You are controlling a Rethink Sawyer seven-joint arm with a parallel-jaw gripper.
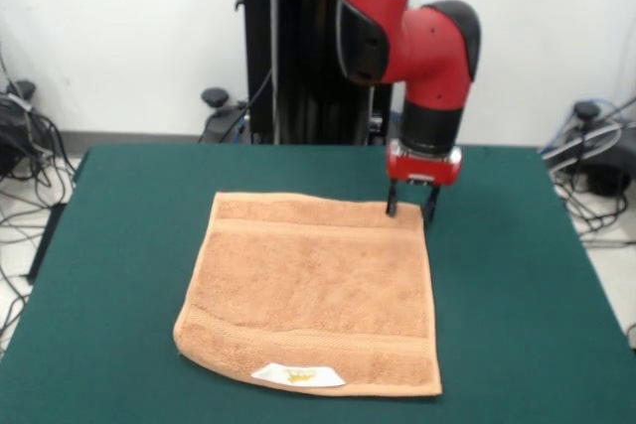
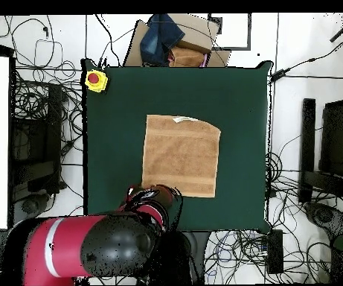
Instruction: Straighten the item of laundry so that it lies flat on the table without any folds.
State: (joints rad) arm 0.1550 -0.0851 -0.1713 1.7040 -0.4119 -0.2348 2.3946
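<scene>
Orange-tan terry towel [image 1: 313, 290] lies spread near the middle of the green table [image 1: 119, 245], looking flat with no obvious folds, border bands visible along two opposite edges.

Front view: gripper [image 1: 409, 208] sits at the towel's far right corner, arm [image 1: 412, 47] coming down from above. Two dark fingers are parted with a visible gap: one tip is on or just at the towel's edge, the other just off the corner over bare felt. No cloth is pinched between them; nothing looks lifted.

White label [image 1: 298, 375] with yellow print shows clearly on the near edge in the front view. Overhead view shows it only as a thin pale sliver [image 2: 185, 118] on the edge away from the robot.

Overhead only:
- towel [image 2: 181, 155] outline: roughly square, set slightly askew to the table [image 2: 114, 97] edges
- yellow box with a red button [image 2: 95, 80] on a table corner
- cardboard box with dark blue cloth [image 2: 170, 41] beyond the table
- cable clutter on the floor all round

Hidden: in the overhead view the arm's [image 2: 92, 249] bulk covers the gripper and the towel corner under it, so finger contact can't be checked there. The front view crops the table's near edge.
</scene>
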